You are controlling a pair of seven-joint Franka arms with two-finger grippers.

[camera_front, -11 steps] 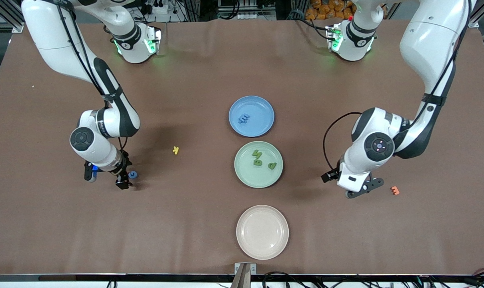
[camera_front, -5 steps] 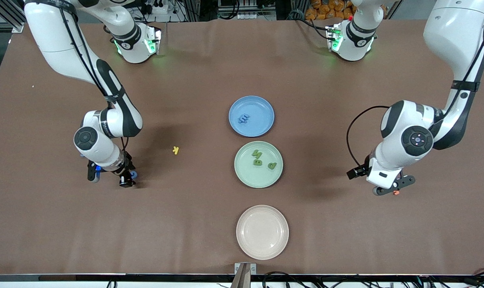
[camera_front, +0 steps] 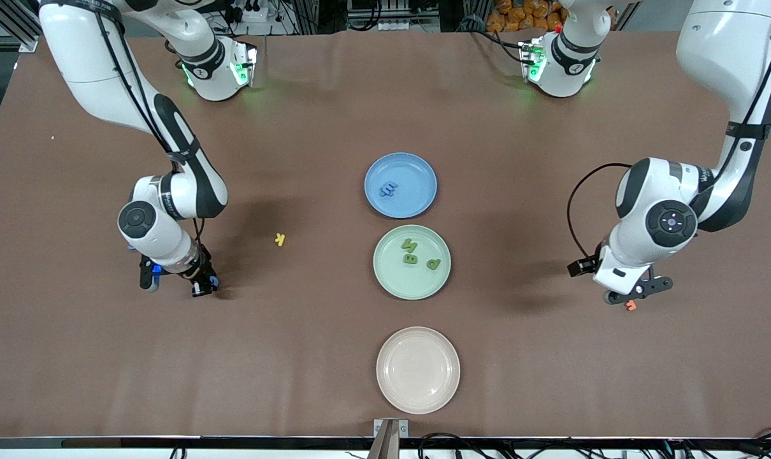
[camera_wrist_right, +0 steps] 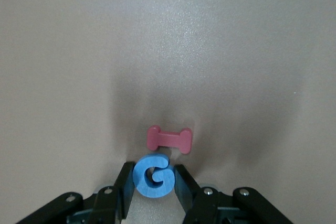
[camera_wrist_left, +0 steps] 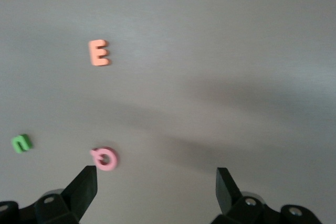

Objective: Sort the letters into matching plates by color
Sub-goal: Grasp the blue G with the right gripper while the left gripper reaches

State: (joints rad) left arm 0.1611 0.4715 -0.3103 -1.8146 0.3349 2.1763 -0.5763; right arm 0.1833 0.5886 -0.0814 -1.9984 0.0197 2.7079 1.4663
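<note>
Right gripper [camera_wrist_right: 153, 182]: sitting low on the desk [camera_front: 309, 115] toward the right arm's end, its jaws pinching the blue G [camera_wrist_right: 153, 175] on both sides.
Blue G: standing between the jaws, with a red I [camera_wrist_right: 169, 139] lying flat just beside it.
Left gripper [camera_wrist_left: 156, 182]: hanging over the desk at the left arm's end, jaws spread wide and gripping nothing.
Under the left gripper: an orange E [camera_wrist_left: 98, 52], a pink letter [camera_wrist_left: 105, 158] and a small green letter [camera_wrist_left: 21, 143] are lying apart from one another on the desk.
Blue plate [camera_front: 417, 167]: sitting mid-desk, holding blue letters [camera_front: 387, 189] bunched together.
Green plate [camera_front: 385, 274]: lying just beside the blue plate, nearer the front camera, carrying three green letters [camera_front: 411, 259].
Cream plate [camera_front: 417, 370]: lying nearest the front camera, in line with the other two.
Yellow letter [camera_front: 280, 240]: lying on the desk between the right gripper and the green plate.
</note>
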